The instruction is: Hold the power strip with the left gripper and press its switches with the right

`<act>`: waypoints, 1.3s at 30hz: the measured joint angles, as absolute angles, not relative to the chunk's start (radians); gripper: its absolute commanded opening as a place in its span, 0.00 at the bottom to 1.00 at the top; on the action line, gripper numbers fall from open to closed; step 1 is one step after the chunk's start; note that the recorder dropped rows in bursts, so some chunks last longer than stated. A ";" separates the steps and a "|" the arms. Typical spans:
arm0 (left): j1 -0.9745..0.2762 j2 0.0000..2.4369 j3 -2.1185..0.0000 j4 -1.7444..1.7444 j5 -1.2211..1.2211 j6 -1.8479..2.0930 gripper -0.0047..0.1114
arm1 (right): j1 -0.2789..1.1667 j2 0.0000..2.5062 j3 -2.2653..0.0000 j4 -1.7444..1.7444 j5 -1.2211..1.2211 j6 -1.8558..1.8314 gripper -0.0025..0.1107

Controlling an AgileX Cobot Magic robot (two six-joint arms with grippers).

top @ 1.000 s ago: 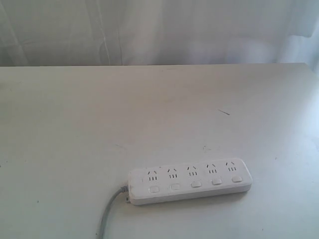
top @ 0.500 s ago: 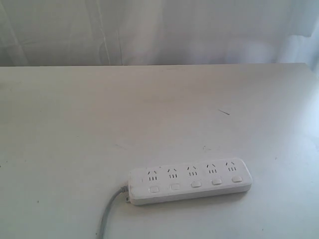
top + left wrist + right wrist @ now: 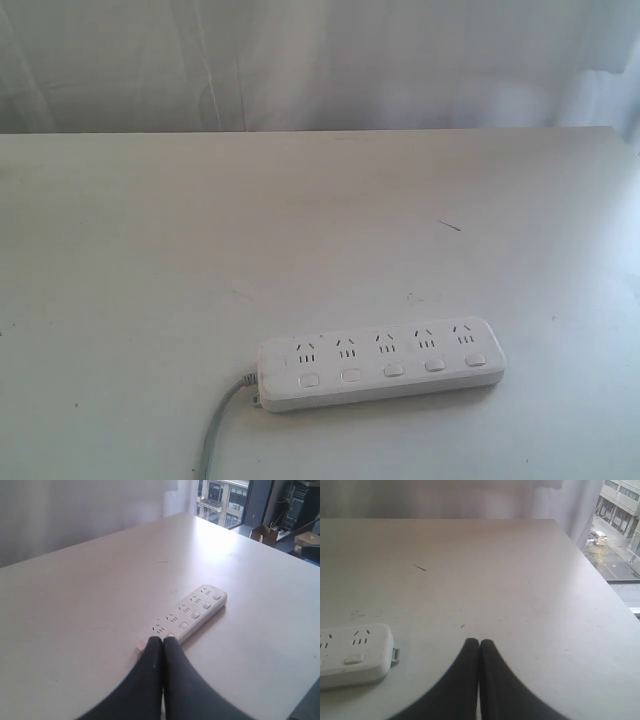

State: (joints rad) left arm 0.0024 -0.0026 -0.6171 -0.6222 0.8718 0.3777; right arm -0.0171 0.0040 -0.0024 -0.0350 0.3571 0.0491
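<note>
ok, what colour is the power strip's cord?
Grey cord, against the white power strip; clearest in the exterior view.

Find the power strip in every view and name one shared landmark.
Exterior: power strip lies low, right of centre.
Left wrist: whole strip, just beyond the left gripper.
Right wrist: only one end, beside the right gripper.
Landmark: short dark mark on the table.
</note>
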 measured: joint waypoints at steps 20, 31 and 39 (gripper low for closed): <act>0.002 0.154 -0.596 -0.653 0.825 0.520 0.04 | -0.017 0.004 -0.002 -0.035 0.357 0.049 0.02; 0.002 0.430 -0.596 -0.847 0.844 0.864 0.04 | -0.017 0.004 -0.002 -0.035 0.357 0.049 0.02; 0.002 0.547 -0.615 -0.849 0.890 1.011 0.04 | -0.017 0.004 -0.002 -0.035 0.357 0.049 0.02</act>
